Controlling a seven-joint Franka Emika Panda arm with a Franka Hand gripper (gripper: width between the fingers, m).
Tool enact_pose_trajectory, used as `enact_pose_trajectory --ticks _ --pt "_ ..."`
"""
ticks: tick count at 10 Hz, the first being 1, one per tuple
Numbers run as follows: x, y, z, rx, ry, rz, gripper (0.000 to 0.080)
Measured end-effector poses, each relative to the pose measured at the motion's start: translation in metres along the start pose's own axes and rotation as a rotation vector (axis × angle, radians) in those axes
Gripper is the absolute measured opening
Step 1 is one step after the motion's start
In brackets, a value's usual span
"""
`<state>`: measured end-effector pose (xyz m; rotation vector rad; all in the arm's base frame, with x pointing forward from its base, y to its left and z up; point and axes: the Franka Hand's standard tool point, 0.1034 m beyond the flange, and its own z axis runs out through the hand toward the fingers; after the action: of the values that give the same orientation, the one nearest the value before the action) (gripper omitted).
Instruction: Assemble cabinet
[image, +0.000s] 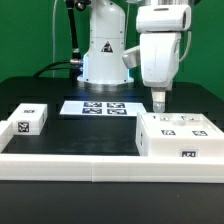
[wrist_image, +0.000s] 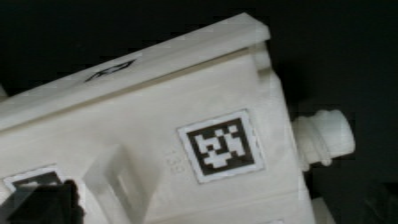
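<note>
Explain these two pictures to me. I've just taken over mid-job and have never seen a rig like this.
The white machine is a robot arm with a two-finger gripper. The exterior view comes from a camera off the arm. The wrist view comes from a camera on the arm's wrist, looking down at close range.

On the black table lie the cabinet, a smaller white tagged block, the flat marker board and a long low white rail. The gripper hangs just over the cabinet's corner. It visibly holds nothing, and it is fully open.

The wrist view shows the cabinet close up, with several square tags and a round knob.
</note>
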<state>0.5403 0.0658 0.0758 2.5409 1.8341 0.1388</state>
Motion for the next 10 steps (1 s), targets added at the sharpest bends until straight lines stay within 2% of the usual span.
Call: enact_pose_trajectory --ticks 1,3,4,6,10 --pt "0.0 0.0 0.0 0.002 0.002 0.035 0.0797" --pt "0.002 -0.002 0.001 0.011 0.011 0.287 0.0797" --pt "0.001 -0.005 0.002 0.007 0.03 0.443 0.0797" --pt "0.004 -0.017 0.003 0.01 0.05 0.739 0.0797" --pt "0.009 -0.024 0.005 0.071 0.067 1.245 0.0797"
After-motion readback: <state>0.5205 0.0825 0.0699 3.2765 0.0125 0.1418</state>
